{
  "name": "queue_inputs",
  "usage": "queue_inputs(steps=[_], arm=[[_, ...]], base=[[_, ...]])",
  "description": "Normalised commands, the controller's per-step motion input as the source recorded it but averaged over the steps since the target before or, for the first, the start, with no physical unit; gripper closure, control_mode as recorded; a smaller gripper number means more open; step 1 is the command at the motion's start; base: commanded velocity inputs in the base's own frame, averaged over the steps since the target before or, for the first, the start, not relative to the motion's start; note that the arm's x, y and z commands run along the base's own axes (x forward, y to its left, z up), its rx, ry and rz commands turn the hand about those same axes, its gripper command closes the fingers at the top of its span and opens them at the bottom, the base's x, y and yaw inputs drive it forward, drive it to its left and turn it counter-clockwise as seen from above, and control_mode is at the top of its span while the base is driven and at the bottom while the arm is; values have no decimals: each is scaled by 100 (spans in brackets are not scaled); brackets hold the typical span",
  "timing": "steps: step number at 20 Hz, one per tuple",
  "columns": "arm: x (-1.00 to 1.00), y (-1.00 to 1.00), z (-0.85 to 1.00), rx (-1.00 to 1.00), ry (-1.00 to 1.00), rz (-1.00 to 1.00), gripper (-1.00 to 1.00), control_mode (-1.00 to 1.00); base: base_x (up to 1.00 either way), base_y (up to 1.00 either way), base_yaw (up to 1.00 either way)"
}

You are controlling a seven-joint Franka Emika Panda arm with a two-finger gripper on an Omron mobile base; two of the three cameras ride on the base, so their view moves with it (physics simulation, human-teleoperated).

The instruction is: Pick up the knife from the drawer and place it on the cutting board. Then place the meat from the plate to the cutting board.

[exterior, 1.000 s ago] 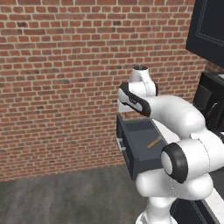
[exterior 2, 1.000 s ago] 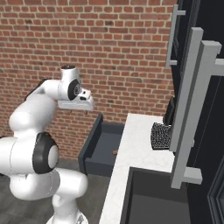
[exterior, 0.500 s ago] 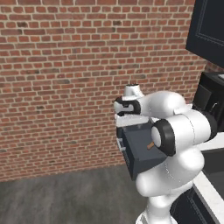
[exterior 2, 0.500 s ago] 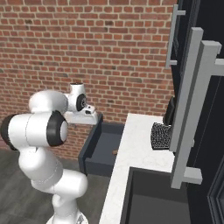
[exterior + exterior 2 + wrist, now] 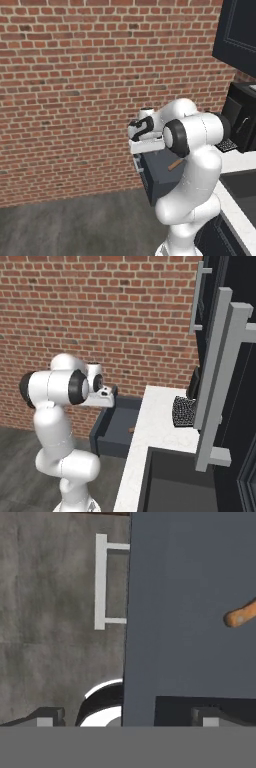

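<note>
1. This is a kitchen, drawn by a computer.
2. A long white worktop (image 5: 155, 421) runs along the wall.
3. A dark sink (image 5: 180, 481) is set into it.
4. A dark drawer (image 5: 157, 175) stands pulled out, with a knife (image 5: 174, 164) in it.
5. Dark cupboards (image 5: 240, 30) hang up high.
6. Behind is a red brick wall (image 5: 75, 90), with a grey floor (image 5: 65, 225) below.

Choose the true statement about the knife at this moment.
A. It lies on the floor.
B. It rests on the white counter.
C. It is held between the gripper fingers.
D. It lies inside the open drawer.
D: the knife's wooden handle rests on the floor of the open drawer, and nothing sits between the gripper fingers.
</note>
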Motion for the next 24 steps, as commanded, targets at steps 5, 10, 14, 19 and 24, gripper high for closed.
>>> queue_inputs(steps=[5,10,14,19,24], arm=[[22,0,-44,0,5,0,-100,-100],[19,0,-54,0,1,0,-100,-100],[21,0,-47,0,0,0,-100,-100],[16,1,-24,0,0,0,-100,-100],[3,53,0,0,1,-4,-100,-100]], base=[[0,0,0],[0,0,0],[0,0,0],[0,0,0],[0,0,0]])
